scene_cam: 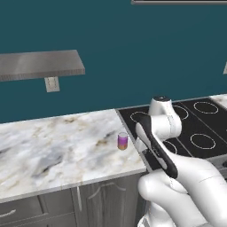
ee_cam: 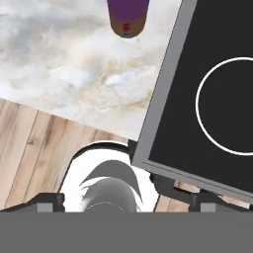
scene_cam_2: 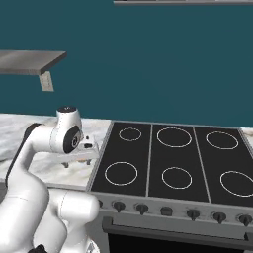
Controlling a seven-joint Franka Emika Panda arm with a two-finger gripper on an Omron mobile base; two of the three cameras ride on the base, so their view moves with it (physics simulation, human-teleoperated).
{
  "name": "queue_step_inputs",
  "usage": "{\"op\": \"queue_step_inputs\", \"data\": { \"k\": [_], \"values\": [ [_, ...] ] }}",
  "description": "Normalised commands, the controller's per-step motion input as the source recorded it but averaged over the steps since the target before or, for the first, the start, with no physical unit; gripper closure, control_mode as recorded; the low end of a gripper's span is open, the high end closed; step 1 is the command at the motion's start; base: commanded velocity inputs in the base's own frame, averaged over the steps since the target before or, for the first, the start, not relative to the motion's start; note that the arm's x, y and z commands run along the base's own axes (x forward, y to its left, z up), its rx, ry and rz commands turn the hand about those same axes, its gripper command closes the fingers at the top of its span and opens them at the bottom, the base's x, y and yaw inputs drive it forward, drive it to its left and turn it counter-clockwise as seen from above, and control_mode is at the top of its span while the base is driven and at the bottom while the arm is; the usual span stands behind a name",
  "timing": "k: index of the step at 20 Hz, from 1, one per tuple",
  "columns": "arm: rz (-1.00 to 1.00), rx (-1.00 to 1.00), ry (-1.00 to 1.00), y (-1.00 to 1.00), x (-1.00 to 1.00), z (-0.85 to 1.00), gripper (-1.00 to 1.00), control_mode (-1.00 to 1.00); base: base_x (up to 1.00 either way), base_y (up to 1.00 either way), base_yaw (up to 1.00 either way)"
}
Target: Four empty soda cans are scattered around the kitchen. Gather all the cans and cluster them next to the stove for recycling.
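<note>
Marble counter point(scene_cam: 53, 146) carries the purple can point(scene_cam: 122, 141) upright near its right edge, just beside the stove point(scene_cam: 195, 128); gripper point(scene_cam_2: 79, 159) hangs spread and empty, the can ahead of its fingertips.

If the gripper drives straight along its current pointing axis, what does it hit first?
Probably the marble counter, just beside the stove's edge. The open gripper looks down over that strip. The purple can sits off toward the top of the hand view, likely outside the line, though depth is unclear.
</note>
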Motion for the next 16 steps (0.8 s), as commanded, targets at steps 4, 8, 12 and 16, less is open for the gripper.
{"op": "queue_step_inputs", "data": {
  "k": [4,8,12,16],
  "values": [
    [0.22,0.00,0.00,0.00,-0.51,0.57,-1.00,-1.00,0.00,0.00,0.00],
    [0.20,0.02,-0.09,-0.05,-0.35,0.49,-1.00,-1.00,0.00,0.00,0.00],
    [0.08,0.00,-0.11,-0.04,-0.32,0.21,-1.00,-1.00,0.00,0.00,0.00],
    [0.04,0.01,-0.15,-0.06,-0.35,0.23,-1.00,-1.00,0.00,0.00,0.00]
  ]
}}
